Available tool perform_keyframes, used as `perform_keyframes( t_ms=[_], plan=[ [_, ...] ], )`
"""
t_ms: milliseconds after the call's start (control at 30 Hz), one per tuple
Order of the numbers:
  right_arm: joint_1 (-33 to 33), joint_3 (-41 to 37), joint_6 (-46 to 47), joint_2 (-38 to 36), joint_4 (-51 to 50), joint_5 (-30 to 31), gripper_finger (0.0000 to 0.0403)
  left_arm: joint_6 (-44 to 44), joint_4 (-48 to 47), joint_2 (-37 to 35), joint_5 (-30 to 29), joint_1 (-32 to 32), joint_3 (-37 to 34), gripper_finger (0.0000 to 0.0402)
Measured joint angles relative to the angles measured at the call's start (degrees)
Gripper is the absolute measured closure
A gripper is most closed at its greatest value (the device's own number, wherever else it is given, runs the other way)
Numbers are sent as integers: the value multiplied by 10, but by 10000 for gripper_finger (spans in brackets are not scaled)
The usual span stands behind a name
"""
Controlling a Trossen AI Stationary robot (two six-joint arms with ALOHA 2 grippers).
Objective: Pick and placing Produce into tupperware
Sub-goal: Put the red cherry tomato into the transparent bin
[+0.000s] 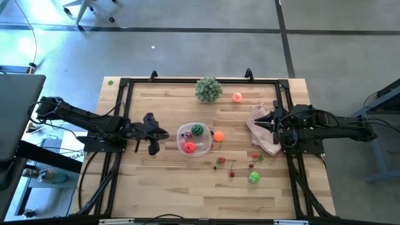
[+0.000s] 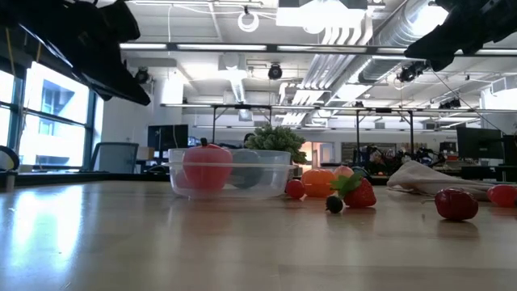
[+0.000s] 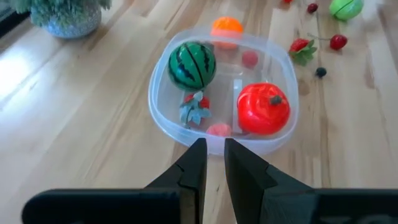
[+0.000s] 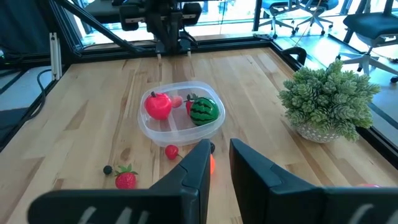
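The clear tupperware (image 1: 195,139) (image 3: 158,112) (image 4: 180,130) stands mid-table and holds a striped green ball (image 3: 192,65), a red ball (image 3: 263,109) and small pink and red pieces. An orange ball (image 1: 218,135) (image 3: 226,26) rests on the table against its right side. A pink-orange ball (image 1: 237,97), a green ball (image 1: 254,178) and several small berries (image 1: 231,174) lie loose on the wood. My left gripper (image 1: 164,134) (image 3: 214,146) hovers shut just left of the tupperware. My right gripper (image 1: 261,122) (image 4: 219,146) is slightly open above the cloth, to the right.
A bushy pale-green potted plant sits near the far edge. A pinkish-white cloth lies under the right gripper. A strawberry (image 2: 359,192) and a red berry (image 2: 456,204) lie near the front right. A black frame (image 1: 125,84) borders the table.
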Motion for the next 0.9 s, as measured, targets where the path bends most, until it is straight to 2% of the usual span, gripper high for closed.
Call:
perform_keyframes(
  t_ms=[167,500,800,900],
  plan=[
    [0,0,0,0,0,0,351,23,-1,-39,10,0,0,355],
    [0,0,3,0,0,0,351,99,53,-144,125,1,-65,355],
    [0,0,93,1,15,1,351,114,4,-238,119,1,-71,355],
    [0,-6,131,5,51,22,351,115,-5,-257,105,1,-71,355]
  ],
)
